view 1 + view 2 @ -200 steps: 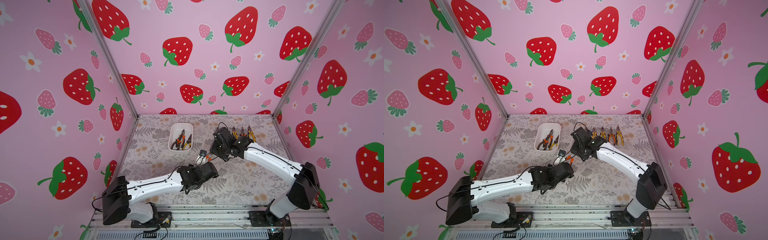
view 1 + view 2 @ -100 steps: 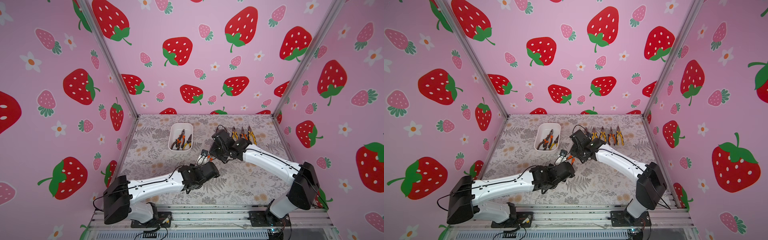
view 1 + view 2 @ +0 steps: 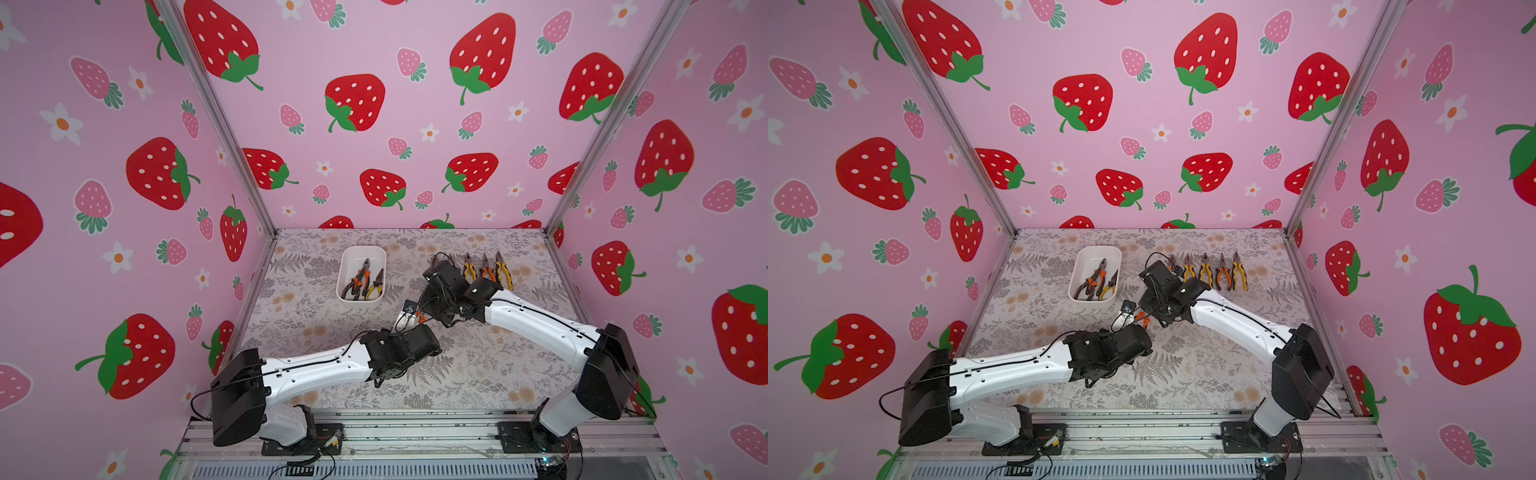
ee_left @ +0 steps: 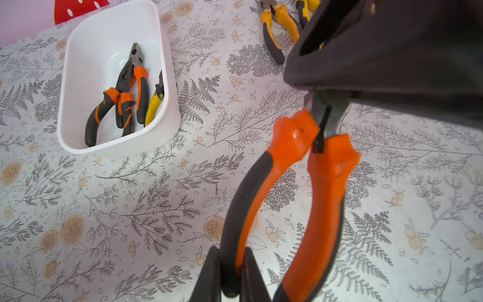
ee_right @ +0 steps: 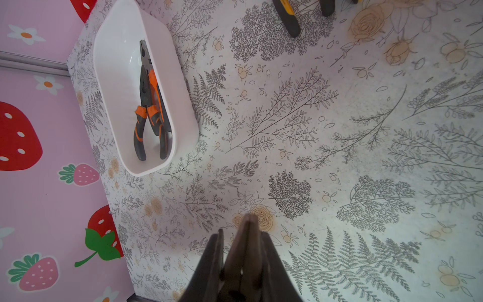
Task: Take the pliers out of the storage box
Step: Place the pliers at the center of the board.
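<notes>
Top view: storage box [image 3: 362, 252] centre-left on mat [image 3: 478, 374], three boxed pliers [image 3: 360, 284] inside; row of pliers [image 3: 1209, 272] already out, right of centre.
Left wrist: left gripper [image 4: 230, 273], bottom centre, clamped on one sleeved handle of held pliers [image 4: 290, 141], mid-air.
Right wrist: right gripper [image 5: 243, 233], bottom centre, pinching same tool's metal nose.
Judgement: steel, stiff, weighty; hinge swings; bare metal slick, so grip rubber sleeves near pivot.

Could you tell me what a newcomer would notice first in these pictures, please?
Mid-table, both arms share one orange-handled pliers: the left gripper clamps a handle, the right gripper grips the metal head. Farther back, a white storage box holds three more pairs, and a row of pliers lies at the back right.
</notes>
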